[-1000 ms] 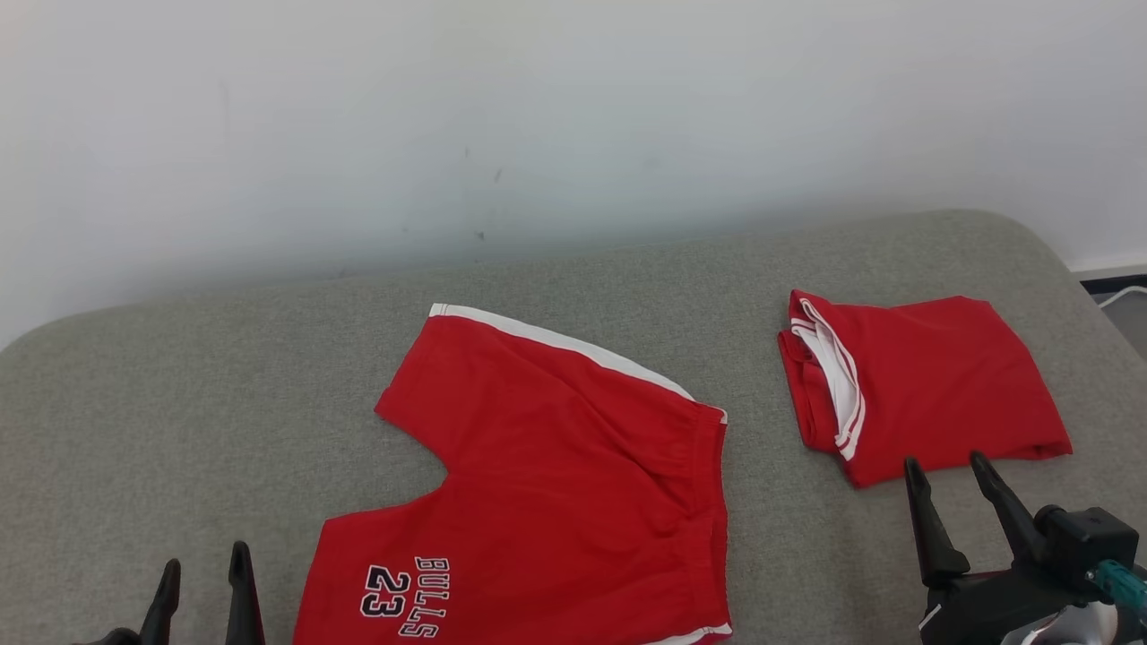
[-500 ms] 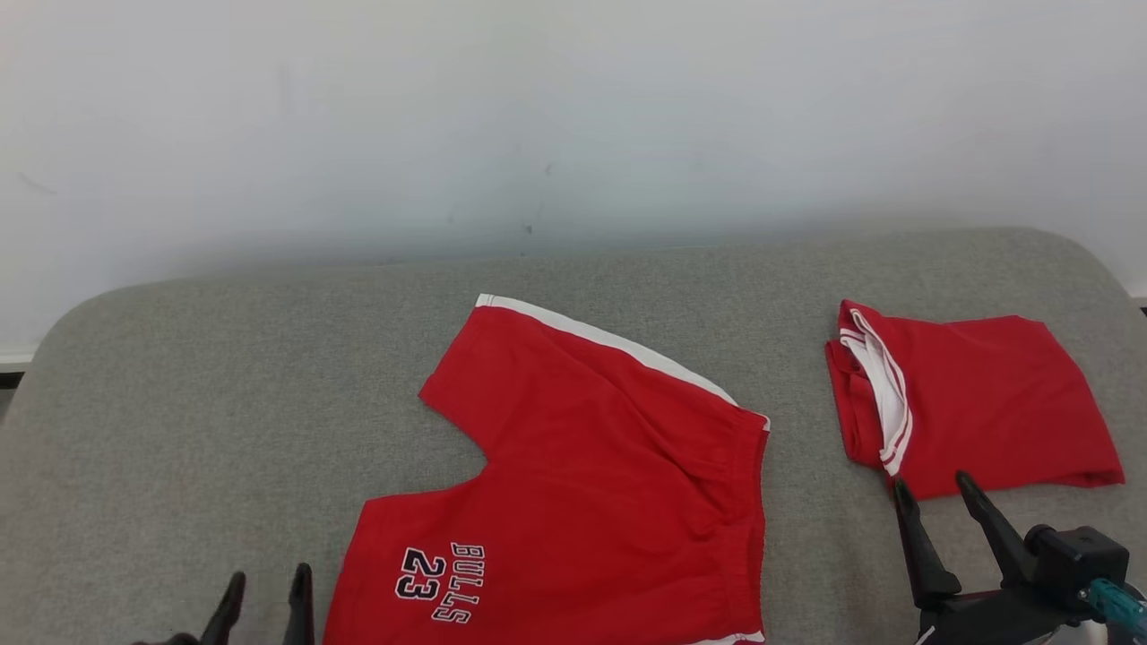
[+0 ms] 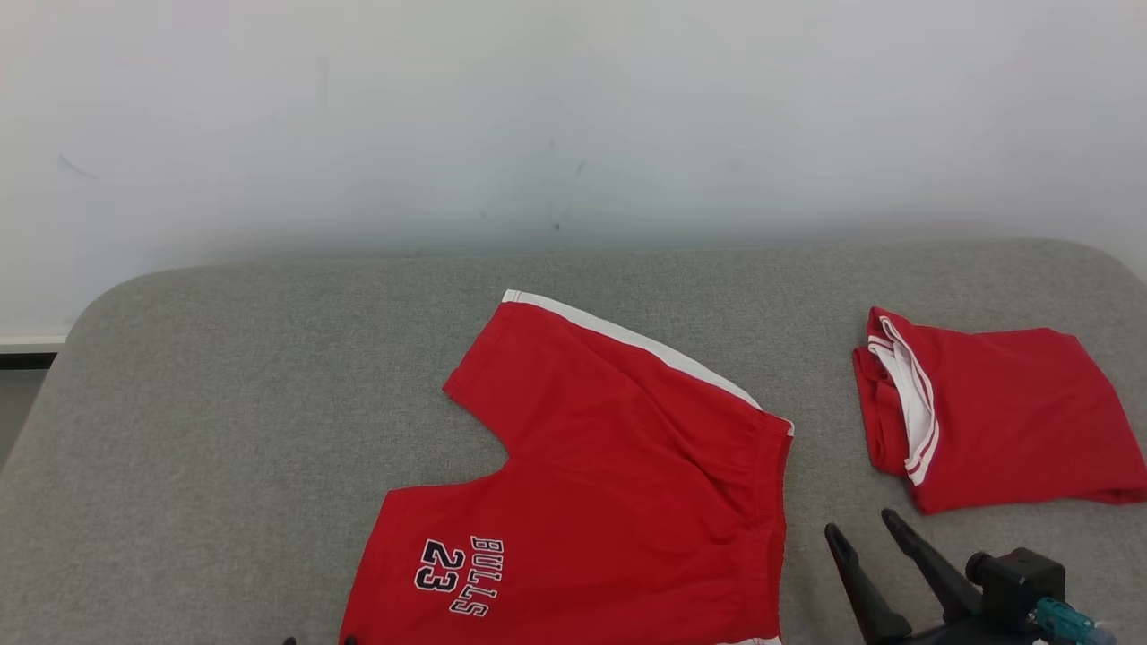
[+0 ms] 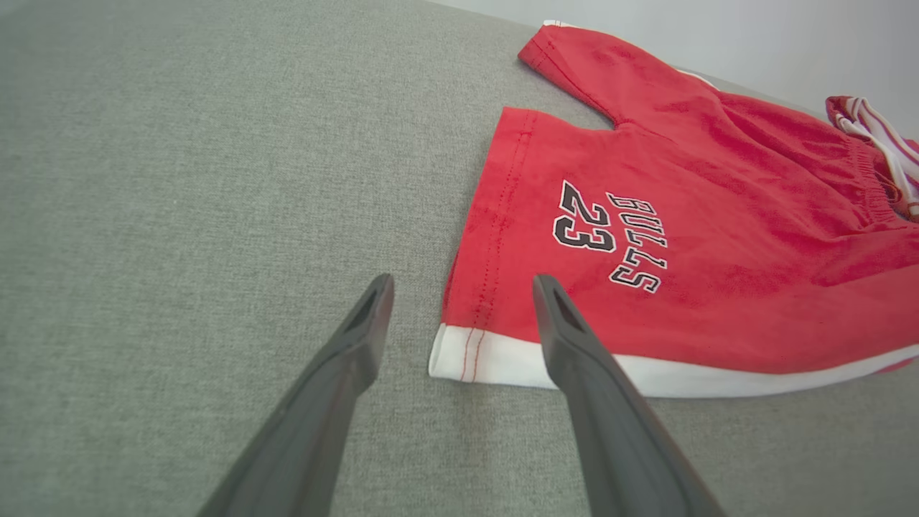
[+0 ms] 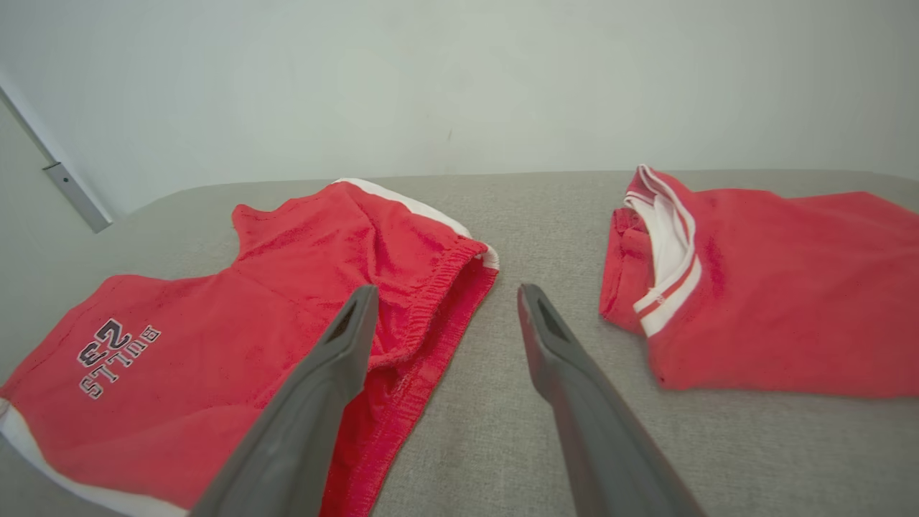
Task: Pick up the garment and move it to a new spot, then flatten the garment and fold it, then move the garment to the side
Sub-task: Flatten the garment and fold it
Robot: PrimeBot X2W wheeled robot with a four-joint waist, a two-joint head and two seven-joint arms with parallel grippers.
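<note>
right gripper [image 3: 858, 521] sits wide open and empty at lower right; i see left gripper [image 4: 463, 281] open, empty, near the shorts [image 4: 725, 309] hem corner.

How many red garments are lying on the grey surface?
2. The red shorts lie spread flat in the middle; the folded red garment lies apart to their right. None seems hidden.

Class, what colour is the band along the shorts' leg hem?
White, edging the red shorts; the band shows best in the left wrist view.
</note>
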